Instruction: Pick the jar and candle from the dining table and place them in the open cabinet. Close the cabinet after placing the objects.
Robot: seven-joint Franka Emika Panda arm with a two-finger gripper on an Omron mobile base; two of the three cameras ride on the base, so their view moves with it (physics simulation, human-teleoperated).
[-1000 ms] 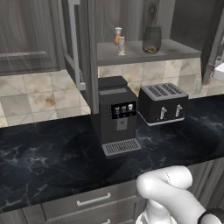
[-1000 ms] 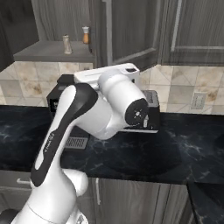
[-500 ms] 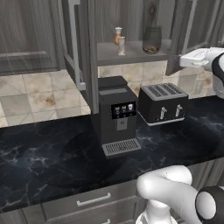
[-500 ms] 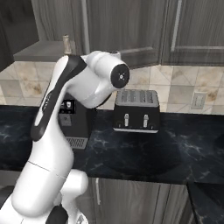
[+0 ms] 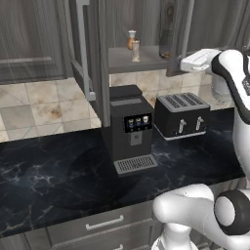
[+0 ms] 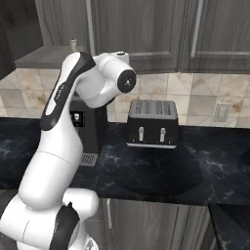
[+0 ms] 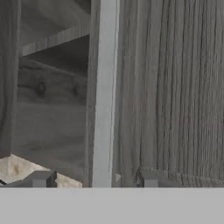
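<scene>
Cabinet point(image 5: 146, 29) work in a simulated kitchen nears its last step: the jar point(image 5: 166, 41) and the candle point(image 5: 136, 50) both stand on the grey shelf inside it, the candle to the jar's left, with a small orange pale-topped item point(image 5: 131, 39) just behind the candle. In the left base view the white arm reaches in from the right of the cabinet, level with the shelf, above the toaster point(image 5: 182, 114) and to the right of the coffee machine point(image 5: 130, 127). In the hand view the gripper point(image 7: 95, 179) faces the wood-grain door edge, its two fingertips point(image 7: 41, 178) standing on either side of the long silver bar handle point(image 7: 105, 87), parted and not touching it; nothing is held. The handle runs lengthwise away from the hand, straight up the middle of that view, so it lies dead ahead and between the jaws. Judging from this, placing is done and closing the door is what remains, with the handle or door edge the likely contact point.
</scene>
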